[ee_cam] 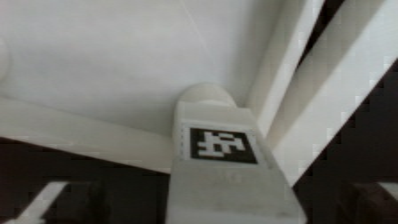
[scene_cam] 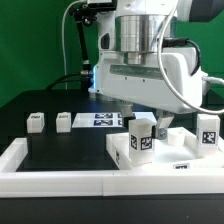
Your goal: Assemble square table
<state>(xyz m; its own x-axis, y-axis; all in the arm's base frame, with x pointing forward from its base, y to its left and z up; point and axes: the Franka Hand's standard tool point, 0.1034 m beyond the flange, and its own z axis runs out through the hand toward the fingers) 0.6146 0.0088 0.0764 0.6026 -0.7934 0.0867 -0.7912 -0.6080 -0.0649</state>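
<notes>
My gripper [scene_cam: 146,121] is open around a white block leg [scene_cam: 142,137] with black-and-white tags that stands upright on the near-left part of the white square tabletop slab [scene_cam: 165,163]. In the wrist view the leg [ee_cam: 222,140] runs out from between the jaws [ee_cam: 222,208], its tag facing the camera, with the slab [ee_cam: 107,60] and its raised edge behind it. A second leg [scene_cam: 208,131] stands on the slab at the exterior view's right. Two more legs [scene_cam: 36,122] [scene_cam: 64,121] lie on the black table at the left.
The marker board [scene_cam: 101,120] lies flat behind the leg between the jaws. A long white rim [scene_cam: 60,181] borders the black surface along the front and left. The arm's white body fills the upper middle of the exterior view.
</notes>
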